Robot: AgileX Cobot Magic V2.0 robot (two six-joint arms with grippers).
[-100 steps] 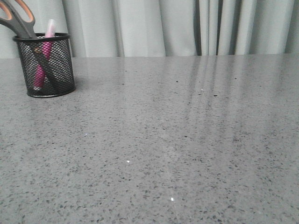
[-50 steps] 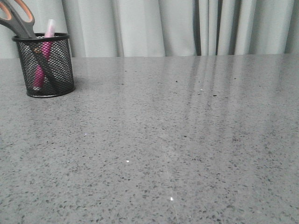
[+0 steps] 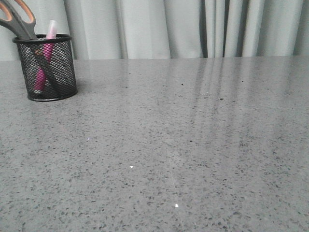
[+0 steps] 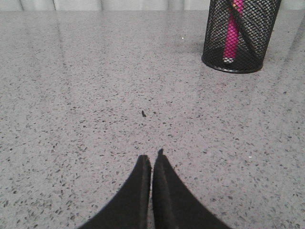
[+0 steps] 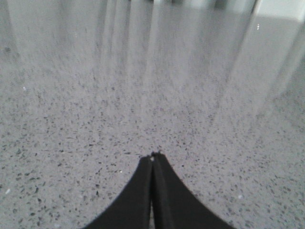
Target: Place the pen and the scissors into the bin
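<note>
Grey speckled stone counter (image 3: 183,145), glossy, with pale grey curtains (image 3: 169,26) hanging behind its far edge and reflected as streaks in the surface. Front view: bin (image 3: 46,67), black wire mesh with solid rim and base, stands upright at about 10 o'clock, far-left corner of the counter, near the curtains. Pen (image 3: 45,60) inside the bin, magenta body seen through the mesh, pale cap poking just above the rim, leaning slightly. Scissors (image 3: 19,21) also in the bin, blades down inside, grey handles with orange-lined loops sticking out over the rim toward 11 o'clock, partly cut off by the frame edge. Blades cross in front of the pen behind the mesh.

Left wrist view: left gripper (image 4: 151,160) low over bare counter, jaws pressed together, nothing between them. Bin sits at about 1 o'clock from it, well apart, pen's magenta shaft visible through the mesh, top of bin cropped.

Right wrist view: right gripper (image 5: 152,157) over bare counter, jaws together, empty; picture soft, only curtain reflections ahead.
</note>
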